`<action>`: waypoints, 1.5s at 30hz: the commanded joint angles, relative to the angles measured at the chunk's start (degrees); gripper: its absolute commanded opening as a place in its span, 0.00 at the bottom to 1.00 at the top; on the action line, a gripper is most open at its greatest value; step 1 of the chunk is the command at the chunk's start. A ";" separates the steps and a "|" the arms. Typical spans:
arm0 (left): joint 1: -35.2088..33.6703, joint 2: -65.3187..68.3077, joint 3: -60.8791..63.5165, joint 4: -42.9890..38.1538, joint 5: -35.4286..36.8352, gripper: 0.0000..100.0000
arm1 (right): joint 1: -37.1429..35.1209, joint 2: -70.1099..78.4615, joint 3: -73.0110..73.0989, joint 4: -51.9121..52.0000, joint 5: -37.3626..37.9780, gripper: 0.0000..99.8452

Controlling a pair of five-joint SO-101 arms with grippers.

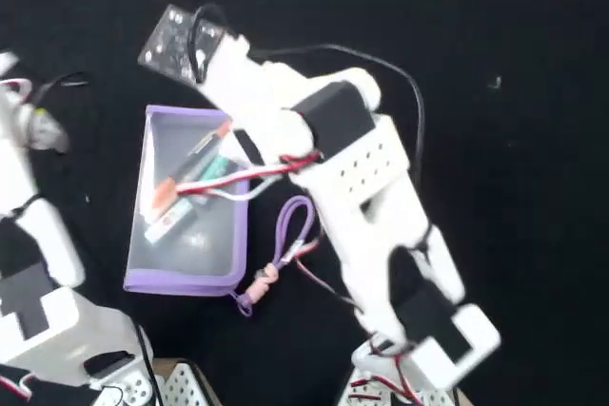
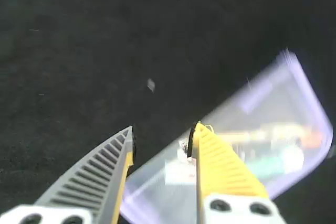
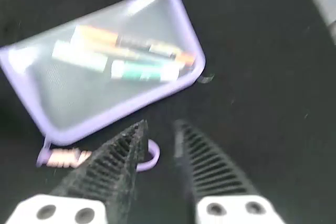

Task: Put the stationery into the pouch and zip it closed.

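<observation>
Black cloth covers the table where your purple-edged pouch (image 1: 186, 254) lies flat, the pens and markers (image 1: 195, 173) already inside. Your right gripper (image 3: 160, 125) hovers near it, by the strap loop (image 3: 152, 153), jaws narrowly parted. Your left gripper (image 2: 164, 129) hangs at the pouch's side, jaws spread wider, holding nothing.

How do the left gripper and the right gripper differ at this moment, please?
The left gripper has one grey finger and one yellow; the right gripper has two black fingers. The left gripper's fingers are spread wider than the right gripper's. The left gripper's yellow finger lies across the pouch in its wrist view, while the right gripper points at the black table beside the pouch, by its purple loop. Both are open, empty and ribbed.
</observation>
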 commanded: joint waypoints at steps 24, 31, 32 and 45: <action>-9.27 -0.62 3.30 -11.60 2.37 0.19 | -14.86 -23.25 70.46 -24.79 13.80 0.18; -9.27 -0.62 3.30 -11.60 2.37 0.19 | -15.74 -23.16 74.95 -32.62 13.89 0.18; -9.27 -0.62 3.30 -11.60 2.37 0.19 | -15.74 -23.16 75.30 -33.32 13.89 0.18; -9.27 -0.62 3.47 -11.60 2.37 0.19 | -20.40 -8.31 74.33 -37.71 13.45 0.18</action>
